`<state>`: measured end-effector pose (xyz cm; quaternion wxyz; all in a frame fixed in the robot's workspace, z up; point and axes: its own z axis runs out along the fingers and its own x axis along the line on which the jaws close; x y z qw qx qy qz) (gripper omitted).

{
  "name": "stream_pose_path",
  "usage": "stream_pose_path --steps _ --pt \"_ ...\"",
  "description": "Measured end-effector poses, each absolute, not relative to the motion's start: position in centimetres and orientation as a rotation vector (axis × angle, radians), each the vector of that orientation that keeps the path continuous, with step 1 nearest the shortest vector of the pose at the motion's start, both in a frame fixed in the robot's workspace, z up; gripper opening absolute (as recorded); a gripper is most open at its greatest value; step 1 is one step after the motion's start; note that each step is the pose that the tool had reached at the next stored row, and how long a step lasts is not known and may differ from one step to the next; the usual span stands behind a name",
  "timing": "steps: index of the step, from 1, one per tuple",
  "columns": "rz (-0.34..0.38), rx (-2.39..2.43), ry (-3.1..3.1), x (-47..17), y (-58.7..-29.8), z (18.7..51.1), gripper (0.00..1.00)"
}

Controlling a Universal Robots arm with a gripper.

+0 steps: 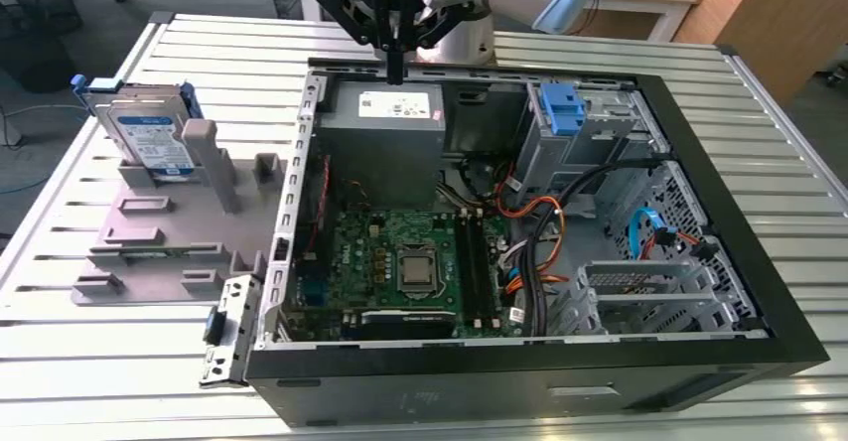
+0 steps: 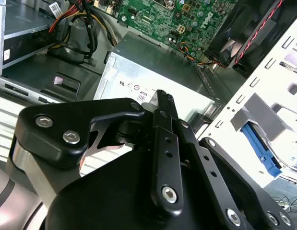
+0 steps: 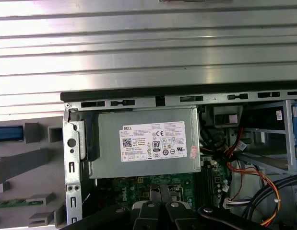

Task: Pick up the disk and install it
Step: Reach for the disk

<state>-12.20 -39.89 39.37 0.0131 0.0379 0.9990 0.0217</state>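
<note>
- Silver metal in blue rails, the one disk (image 1: 146, 135) stands on edge in the single grey fixture (image 1: 159, 224), near the tabletop's (image 1: 93, 362) far corner on the exterior view's left, with nothing gripping it.
- Beside the fixture, one open computer case (image 1: 530, 386) lies across the tabletop's middle, with one grey power supply (image 1: 384, 113) against its far wall.
- One claw (image 1: 395, 72) hangs just above that power supply, its fingers pressed together on nothing, well apart from the disk.
- As I judge it, the pick-up step is not yet begun. A grasp calls for the claw over the fixture, fingers spread, then closed on the disk's edges.
- One bare blue bracket (image 1: 563, 111) sits in the case's far bay.
</note>
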Motion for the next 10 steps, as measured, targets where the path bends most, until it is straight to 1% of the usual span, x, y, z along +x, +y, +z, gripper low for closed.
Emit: stream_pose_path --steps 10 --pt "0.068 0.118 3.113 -12.20 -39.89 39.38 0.11"
